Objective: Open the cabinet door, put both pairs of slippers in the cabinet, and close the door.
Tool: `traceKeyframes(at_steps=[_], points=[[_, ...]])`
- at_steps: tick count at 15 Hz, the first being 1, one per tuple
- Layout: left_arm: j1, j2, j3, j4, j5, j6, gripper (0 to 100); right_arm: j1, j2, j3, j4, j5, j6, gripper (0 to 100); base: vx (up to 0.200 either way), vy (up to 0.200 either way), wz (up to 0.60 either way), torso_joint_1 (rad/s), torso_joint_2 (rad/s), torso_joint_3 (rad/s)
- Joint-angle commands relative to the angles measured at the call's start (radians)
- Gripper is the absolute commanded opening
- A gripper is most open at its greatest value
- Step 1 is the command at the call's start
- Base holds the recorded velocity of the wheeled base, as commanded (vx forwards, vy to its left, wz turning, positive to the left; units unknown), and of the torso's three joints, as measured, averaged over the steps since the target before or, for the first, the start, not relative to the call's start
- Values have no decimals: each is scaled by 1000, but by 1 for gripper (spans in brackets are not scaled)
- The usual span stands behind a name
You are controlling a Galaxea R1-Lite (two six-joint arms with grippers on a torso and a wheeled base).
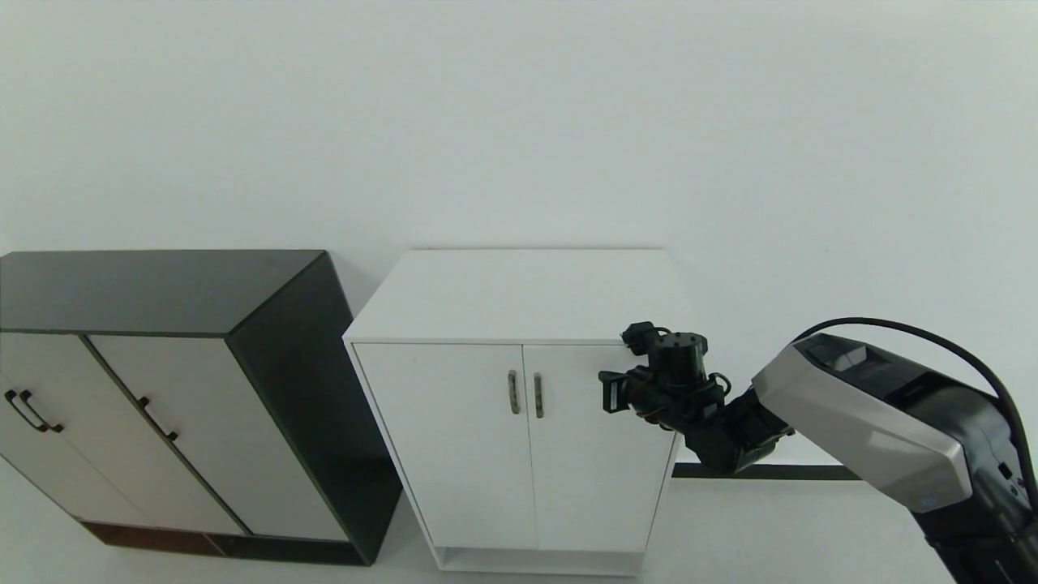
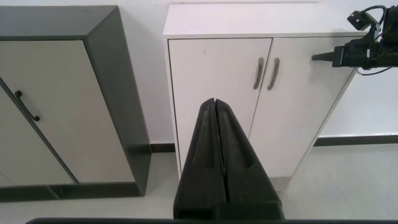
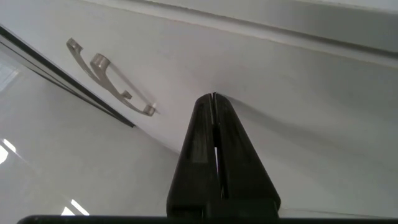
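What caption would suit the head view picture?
The shut right gripper hangs before the closed white two-door cabinet.

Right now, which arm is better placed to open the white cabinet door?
Right. The right gripper hangs shut before the right door, close to the handles; the left gripper, also shut, is farther back from the cabinet.

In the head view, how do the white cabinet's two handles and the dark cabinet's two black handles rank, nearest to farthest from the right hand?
From the right hand:
1. Right-door handle, white cabinet, just to its left.
2. Left-door handle, beside the first.
3. Inner black handle, dark cabinet, far left.
4. Outer black handle, at the left edge.
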Motion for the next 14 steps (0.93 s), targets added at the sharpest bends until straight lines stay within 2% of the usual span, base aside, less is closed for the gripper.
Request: traceKeyframes(at_steps=[1, 14], points=[[0, 1, 0, 0, 0, 0, 0, -5, 10, -1, -1, 0, -1, 0, 0, 0, 0, 0, 0, 0], [0, 1, 0, 0, 0, 0, 0, -6, 33, -34, -2, -8, -6, 0, 0, 0, 0, 0, 0, 0]])
